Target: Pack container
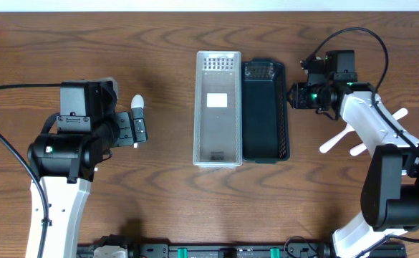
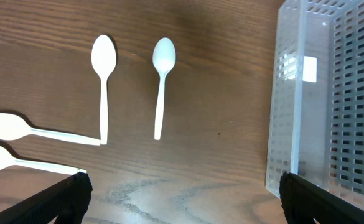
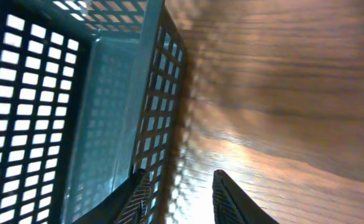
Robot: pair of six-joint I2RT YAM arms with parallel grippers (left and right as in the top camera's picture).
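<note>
A clear slotted basket (image 1: 218, 154) stands mid-table with a dark green basket (image 1: 264, 153) touching its right side. My left gripper (image 1: 139, 130) is open and empty, high over the table left of the clear basket (image 2: 281, 112). In the left wrist view, white plastic spoons lie ahead of it: two upright ones (image 2: 103, 81) (image 2: 162, 74) and two lying sideways at the left (image 2: 20, 127). My right gripper (image 1: 293, 95) straddles the dark basket's right wall (image 3: 163, 124), one finger inside and one outside (image 3: 180, 186), partly open.
White plastic utensils (image 1: 345, 140) lie on the table at the right, partly under the right arm. One spoon bowl (image 1: 137, 102) shows beside the left wrist. Both baskets look empty inside.
</note>
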